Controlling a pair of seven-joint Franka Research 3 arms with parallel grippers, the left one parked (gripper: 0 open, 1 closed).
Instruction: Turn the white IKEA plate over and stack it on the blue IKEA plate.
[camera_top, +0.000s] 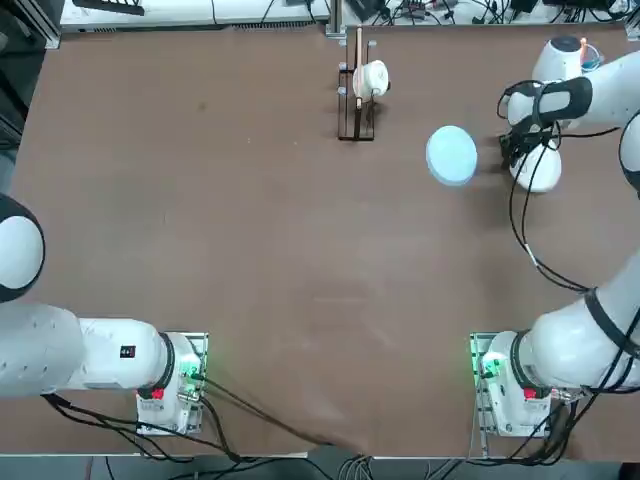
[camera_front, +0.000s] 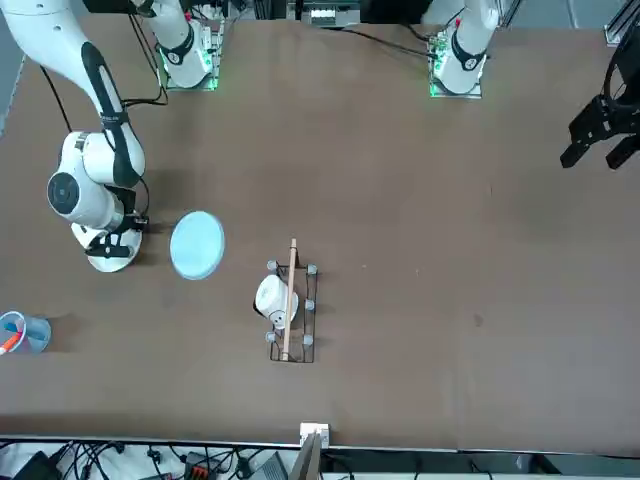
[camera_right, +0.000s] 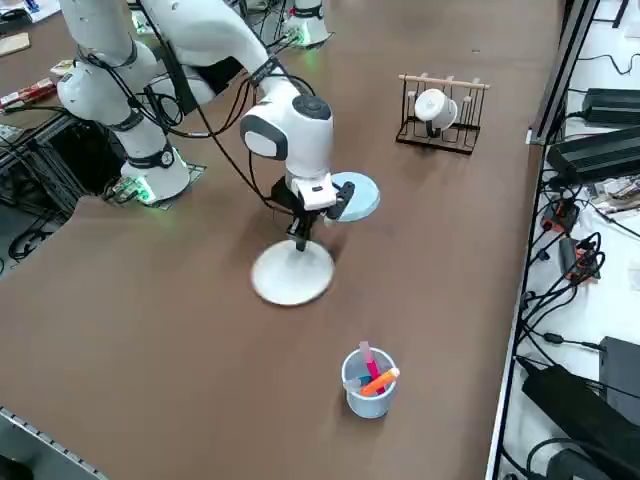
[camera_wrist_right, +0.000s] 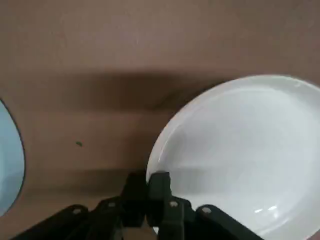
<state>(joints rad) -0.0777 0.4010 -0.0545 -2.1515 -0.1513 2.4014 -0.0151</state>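
You've got the R tool (camera_wrist_right: 147, 183) pinched shut on the white plate (camera_wrist_right: 240, 150)'s rim; next: lift, flip, then over to blue plate (camera_top: 451, 156) w/ care.

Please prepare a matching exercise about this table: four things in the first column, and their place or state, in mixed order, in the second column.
Things:
1. white plate
2. light-blue plate
3. white mug
4. right hand

Place or state:
A. in the rack with the wooden bar
B. shut on a rim
C. gripped at its edge
D. lying on the table, not gripped

Right pairs: 1-C, 2-D, 3-A, 4-B
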